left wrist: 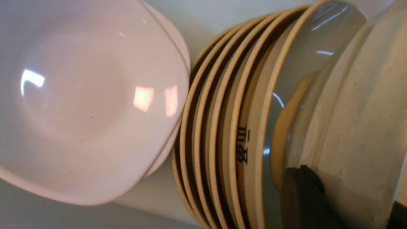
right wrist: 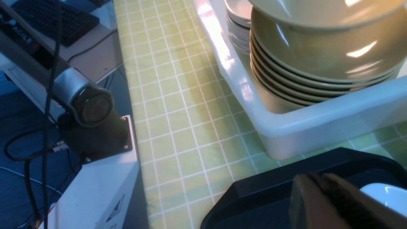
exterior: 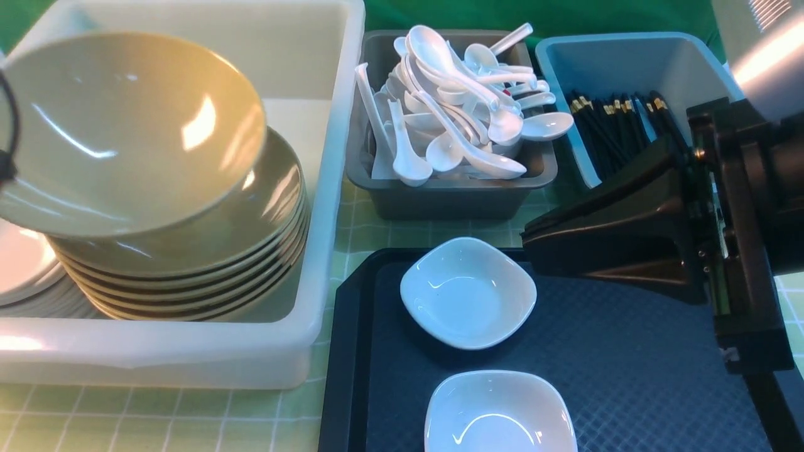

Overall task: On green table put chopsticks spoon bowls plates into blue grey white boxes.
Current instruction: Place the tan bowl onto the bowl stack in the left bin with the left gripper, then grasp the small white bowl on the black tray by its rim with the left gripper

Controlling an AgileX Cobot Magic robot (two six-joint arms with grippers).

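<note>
Bright overhead light leaves white glare patches on the tilted olive bowl (exterior: 125, 132) and blows out the near rim of the white box (exterior: 188, 358). The right gripper (exterior: 531, 242), close to the lens, is blurred. The stacked white plates (left wrist: 79, 95) show soft, slightly fuzzy highlights.

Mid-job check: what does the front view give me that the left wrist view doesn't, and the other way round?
Front view only: the grey box of spoons, the blue box of chopsticks, and the black tray with two white dishes.
Left wrist view only: black printed characters on one plate's rim, and the left gripper, apparently closed on the olive bowl.
Both: that bowl, tilted over the stack of olive plates, with white plates beside it.
</note>
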